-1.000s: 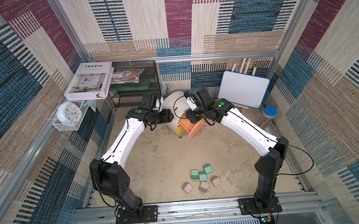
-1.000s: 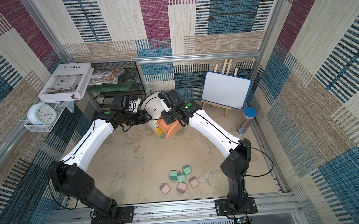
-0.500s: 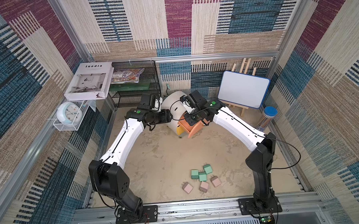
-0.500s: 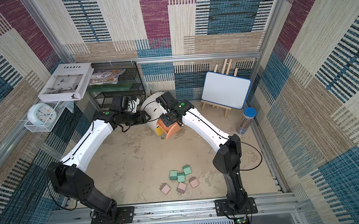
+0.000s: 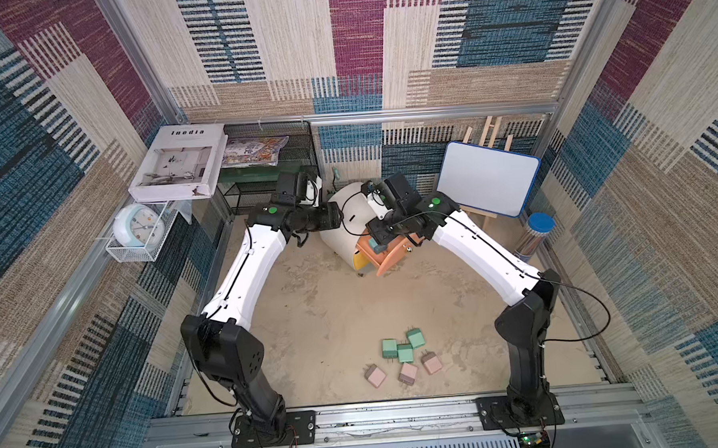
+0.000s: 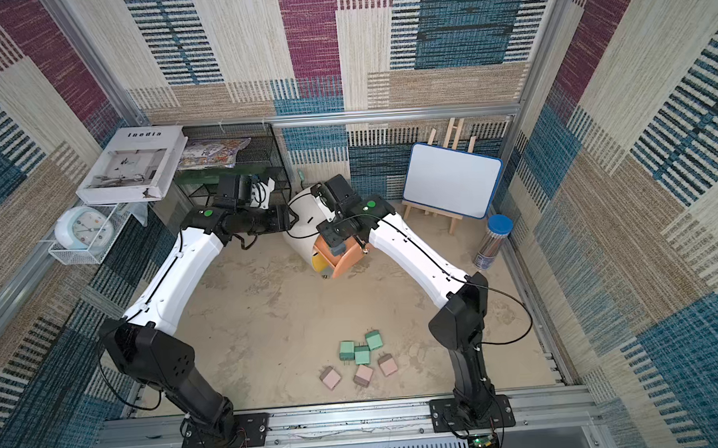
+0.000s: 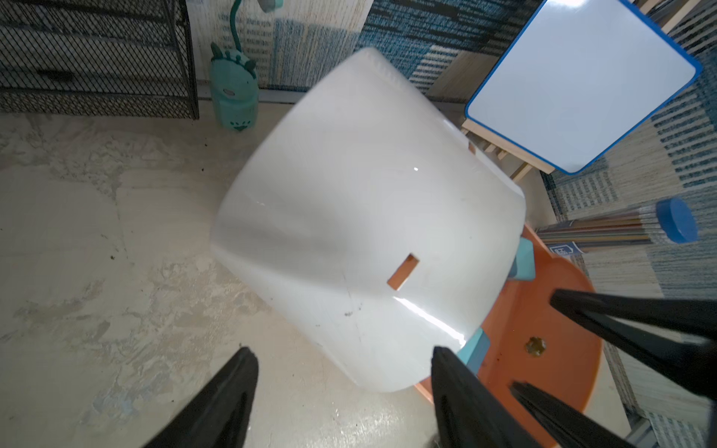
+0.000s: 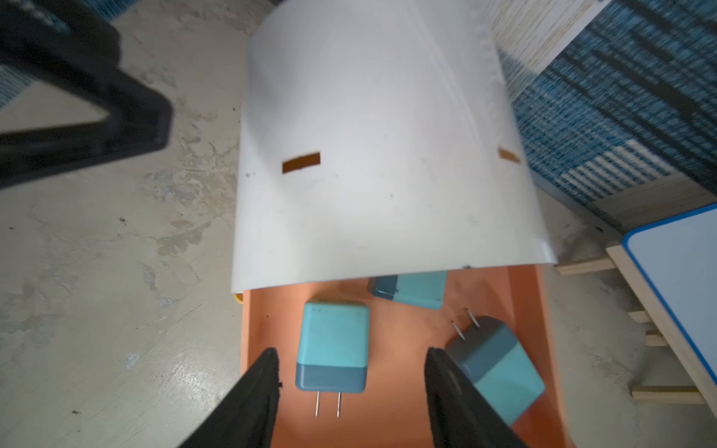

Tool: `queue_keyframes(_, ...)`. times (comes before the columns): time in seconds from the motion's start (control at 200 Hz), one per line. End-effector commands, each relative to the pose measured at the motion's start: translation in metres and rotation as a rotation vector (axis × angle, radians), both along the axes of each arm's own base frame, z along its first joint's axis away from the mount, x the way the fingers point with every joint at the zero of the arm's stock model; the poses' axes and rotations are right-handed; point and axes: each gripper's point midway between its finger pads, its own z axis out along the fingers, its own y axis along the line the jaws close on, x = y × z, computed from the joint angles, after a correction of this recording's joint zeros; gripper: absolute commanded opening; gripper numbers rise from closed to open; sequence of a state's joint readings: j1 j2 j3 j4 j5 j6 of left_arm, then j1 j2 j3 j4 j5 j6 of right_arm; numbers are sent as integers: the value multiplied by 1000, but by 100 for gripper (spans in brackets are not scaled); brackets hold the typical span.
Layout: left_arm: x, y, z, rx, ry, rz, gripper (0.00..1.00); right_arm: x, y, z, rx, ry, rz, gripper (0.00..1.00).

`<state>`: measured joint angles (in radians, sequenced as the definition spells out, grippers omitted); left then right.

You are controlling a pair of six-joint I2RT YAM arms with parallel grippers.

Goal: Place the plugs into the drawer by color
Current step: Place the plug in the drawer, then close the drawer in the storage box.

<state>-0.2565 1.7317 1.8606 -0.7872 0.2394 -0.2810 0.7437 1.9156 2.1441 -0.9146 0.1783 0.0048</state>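
Our right gripper [image 8: 353,352] hangs spread over three blue plugs [image 8: 333,341] in the pulled-out peach drawer [image 8: 403,341], left gripper [image 7: 342,350] likewise beside the cabinet [image 7: 349,213] (green plugs [image 5: 404,352], pink plugs [image 5: 408,372] lie near); a nudge could tip it.

Right gripper [image 8: 353,353] jaws have spread, and the light blue plug [image 8: 333,337] now lies loose between them on the peach drawer [image 8: 403,388] floor. Left gripper [image 7: 343,351] has widened too, at the edge of the white cabinet [image 7: 368,213]. Right elbow swung back outward.
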Motion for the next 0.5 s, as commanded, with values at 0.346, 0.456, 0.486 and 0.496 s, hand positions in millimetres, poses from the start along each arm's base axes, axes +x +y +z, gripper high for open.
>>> queue_keyframes(0.346,49,1,-7,70,21,-4,76,-53,-64,3,245,-239,-92,68)
queue_keyframes(0.456,58,1,-10,59,24,-4,76,-55,-69,-26,230,-234,-107,69)
queue_keyframes(0.486,60,1,-11,57,24,-5,76,-53,-71,-36,211,-229,-117,69)
queue_keyframes(0.496,60,1,-12,56,27,-5,76,-53,-72,-39,205,-227,-120,69)
